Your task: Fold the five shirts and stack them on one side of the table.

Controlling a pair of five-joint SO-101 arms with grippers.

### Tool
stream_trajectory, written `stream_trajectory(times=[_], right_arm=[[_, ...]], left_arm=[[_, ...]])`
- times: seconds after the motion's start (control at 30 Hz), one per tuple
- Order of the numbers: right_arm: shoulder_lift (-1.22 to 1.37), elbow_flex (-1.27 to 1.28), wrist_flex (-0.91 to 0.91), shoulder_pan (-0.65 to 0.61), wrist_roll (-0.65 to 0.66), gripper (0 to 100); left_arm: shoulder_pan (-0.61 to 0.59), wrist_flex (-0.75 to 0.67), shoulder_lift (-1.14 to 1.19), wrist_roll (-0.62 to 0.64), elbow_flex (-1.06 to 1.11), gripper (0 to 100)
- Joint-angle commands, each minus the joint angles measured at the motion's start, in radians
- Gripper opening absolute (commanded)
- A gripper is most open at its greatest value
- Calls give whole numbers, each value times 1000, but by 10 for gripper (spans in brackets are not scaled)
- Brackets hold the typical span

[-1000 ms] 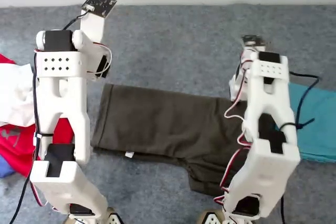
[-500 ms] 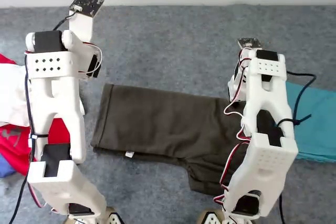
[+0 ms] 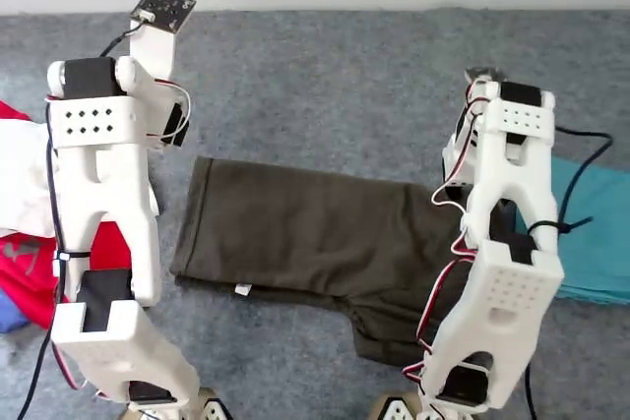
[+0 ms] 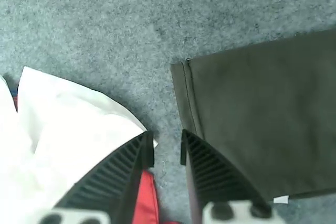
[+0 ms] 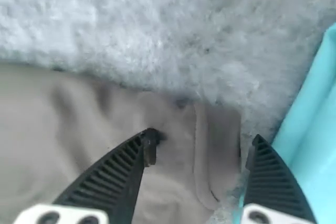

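A dark olive shirt (image 3: 305, 233) lies flat across the middle of the grey table, one sleeve pointing toward the front edge. My left gripper (image 4: 166, 142) hangs just off the hem corner of the olive shirt (image 4: 262, 108), over bare table beside a white shirt (image 4: 68, 129). Its fingers are a narrow gap apart with nothing between them. My right gripper (image 5: 203, 148) stands wide open above the opposite end of the olive shirt (image 5: 63, 114), close to the cloth, with a teal shirt (image 5: 315, 103) right beside it.
At the left edge lies a heap with a white shirt (image 3: 25, 174), a red shirt (image 3: 30, 263) and a bit of blue cloth (image 3: 8, 312). The teal shirt (image 3: 591, 233) lies at the right edge. Bare grey table (image 3: 325, 86) stretches behind the olive shirt.
The left arm swung a little to the left, off the olive shirt's edge, then held still. The right arm shifted to the right and slightly farther back.
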Motion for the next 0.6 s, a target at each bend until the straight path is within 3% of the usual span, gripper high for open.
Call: stream_trajectory(times=[0.0, 0.13, 0.27, 0.57], right_arm=[[56, -32, -16, 13, -9, 285], [122, -38, -58, 8, -2, 232], [133, -81, -65, 8, 0, 9], [136, -293, -67, 5, 150, 9]], left_arm=[[-6, 9, -5, -26, -35, 96], [-6, 9, -5, -25, -35, 96], [-6, 9, -5, -25, -35, 96], [-6, 11, -5, -23, -35, 96]])
